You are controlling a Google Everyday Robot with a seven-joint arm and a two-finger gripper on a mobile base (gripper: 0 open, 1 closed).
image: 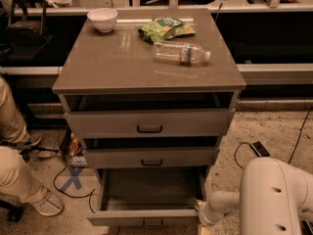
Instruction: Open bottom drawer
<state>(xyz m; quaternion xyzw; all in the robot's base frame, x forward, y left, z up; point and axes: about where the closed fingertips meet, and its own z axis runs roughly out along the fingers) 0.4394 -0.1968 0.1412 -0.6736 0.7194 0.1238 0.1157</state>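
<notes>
The bottom drawer of the grey cabinet is pulled far out, and its bare inside shows. Its front lies along the lower edge of the view with a small black loop handle. My gripper is low down at the drawer's right front corner, at the end of my white arm. It is close against the drawer's right side. The middle drawer and the top drawer each stand a little way out.
On the cabinet top stand a white bowl, a green snack bag and a lying plastic bottle. A seated person's legs and shoe are at the left. Cables and a small black device lie on the floor.
</notes>
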